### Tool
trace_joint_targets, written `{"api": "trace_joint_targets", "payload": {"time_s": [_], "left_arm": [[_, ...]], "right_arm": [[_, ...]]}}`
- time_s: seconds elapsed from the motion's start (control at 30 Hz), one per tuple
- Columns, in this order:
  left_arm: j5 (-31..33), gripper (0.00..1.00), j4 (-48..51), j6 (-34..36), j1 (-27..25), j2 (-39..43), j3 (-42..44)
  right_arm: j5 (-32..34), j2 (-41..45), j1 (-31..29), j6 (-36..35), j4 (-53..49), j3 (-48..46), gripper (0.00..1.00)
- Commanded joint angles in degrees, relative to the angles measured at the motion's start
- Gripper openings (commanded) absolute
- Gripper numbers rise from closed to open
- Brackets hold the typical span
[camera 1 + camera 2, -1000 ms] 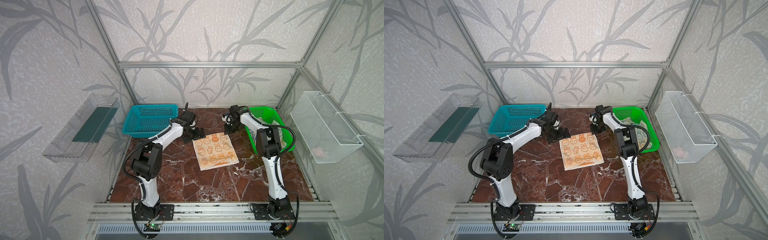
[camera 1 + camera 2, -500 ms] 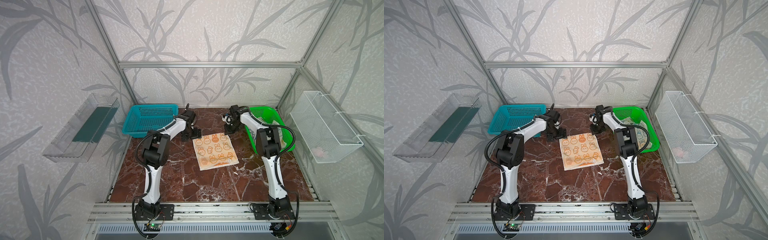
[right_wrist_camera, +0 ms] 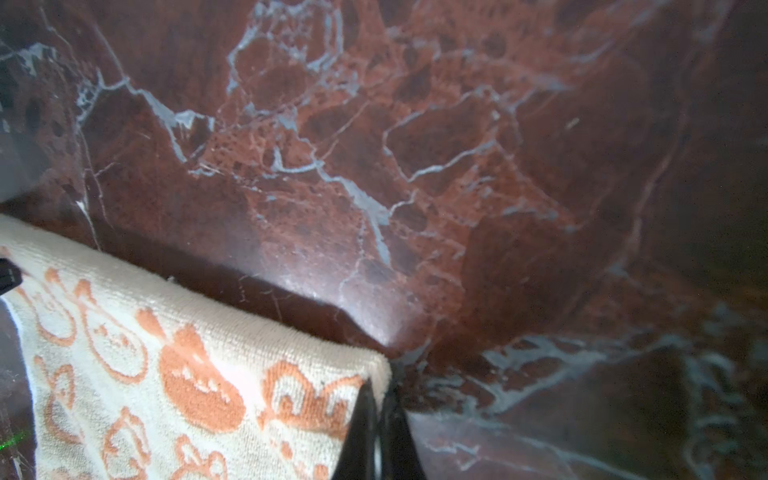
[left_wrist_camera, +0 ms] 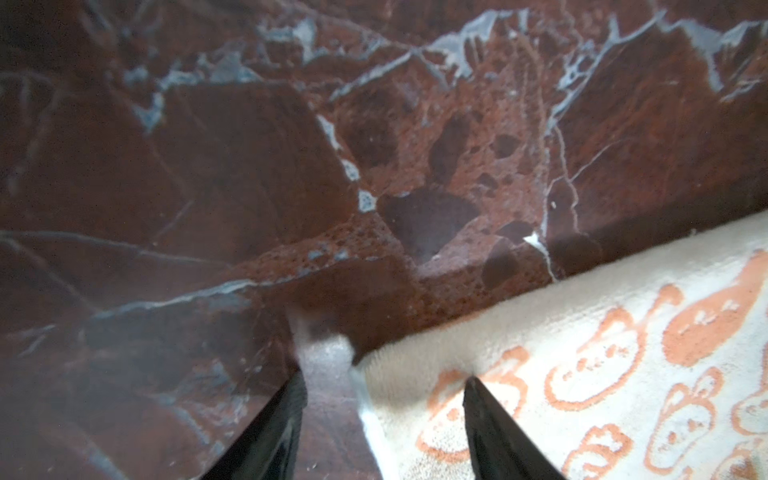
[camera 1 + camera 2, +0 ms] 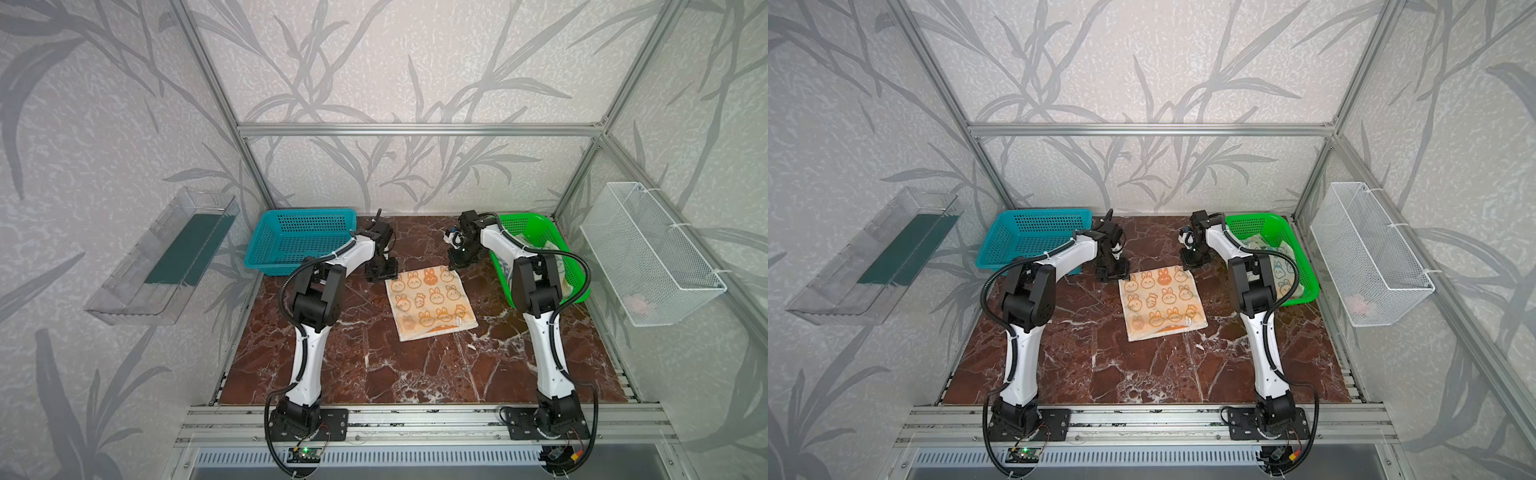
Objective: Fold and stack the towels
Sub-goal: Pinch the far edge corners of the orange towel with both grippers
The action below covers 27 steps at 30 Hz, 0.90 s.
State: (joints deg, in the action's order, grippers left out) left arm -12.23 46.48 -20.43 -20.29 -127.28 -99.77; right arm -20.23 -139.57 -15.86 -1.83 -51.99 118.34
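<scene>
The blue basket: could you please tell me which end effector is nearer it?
Left. The left end effector sits beside the blue basket; the right end effector is across the towel, by the green basket.

Towels: 1 towel [image 5: 430,303] is seen flat on the bench [image 5: 374,365]. Further heaped towels [image 5: 1277,266] are seen in the green basket [image 5: 528,217], no. not discernible. Plastic baskets: 2 are counted, i.e. the green one & 1 teal basket [image 5: 291,245]. 1 white wire basket [image 5: 648,249] & 1 clear tray [image 5: 166,257] are hung on the walls. Grippers: 2 are counted, left gripper [image 4: 384,378] & right gripper [image 3: 379,384].
</scene>
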Motion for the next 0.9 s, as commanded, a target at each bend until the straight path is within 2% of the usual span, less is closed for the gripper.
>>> {"api": "trace_joint_targets", "payload": {"time_s": [0.0, 0.23, 0.57, 0.87], "left_arm": [[1.73, 0.57, 1.07, 2.36, -0.44, -2.94, -1.06], [2.4, 0.51, 1.51, 2.92, -1.73, -5.56, -1.68], [5.1, 0.33, 2.23, 3.55, -2.13, -7.92, -1.39], [5.22, 0.29, 2.93, 4.24, -2.64, -10.5, -2.63]], "right_arm": [[-1.21, -0.25, 0.04, -0.44, -1.54, 0.51, 0.01], [-1.48, -0.11, 0.04, -0.52, -1.76, 0.48, 0.01], [-2.01, 0.6, 0.04, -0.62, -1.66, 0.4, 0.01], [-2.49, 0.68, 0.08, -0.92, -1.79, 0.48, 0.01]]}}
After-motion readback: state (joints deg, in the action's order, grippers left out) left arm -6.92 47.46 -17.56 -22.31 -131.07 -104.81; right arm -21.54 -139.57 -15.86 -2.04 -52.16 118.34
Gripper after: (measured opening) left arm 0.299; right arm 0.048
